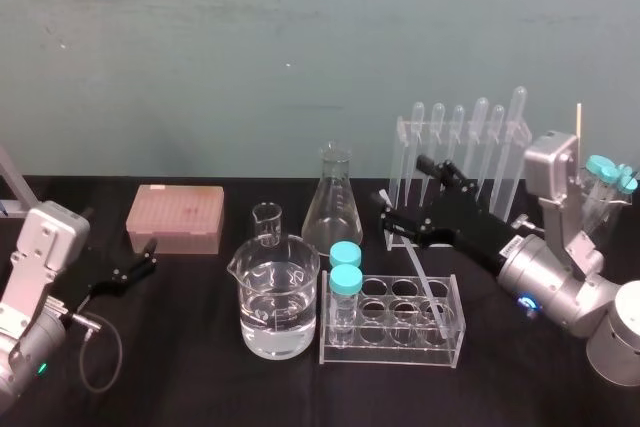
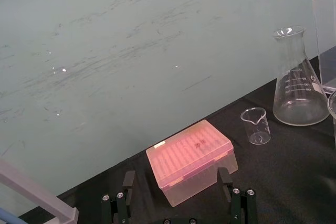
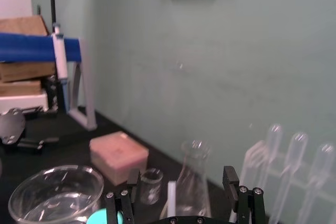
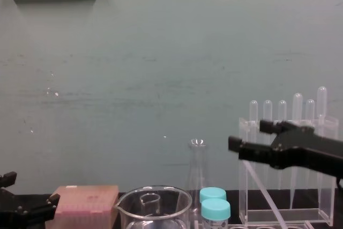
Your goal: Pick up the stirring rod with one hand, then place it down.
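Although unclamped as yet, noted stirring rod [image 1: 420, 275] slanting in tube rack [image 1: 392, 357], top end btwn wide-spread jaws of right gripper [image 1: 400, 190]. Needs closure across long axis. Left gripper [image 1: 148, 255] far off, also spread.

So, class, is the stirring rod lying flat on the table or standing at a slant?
At a slant: the stirring rod leans diagonally, with its lower end down in the clear rack and its upper end up in the air.
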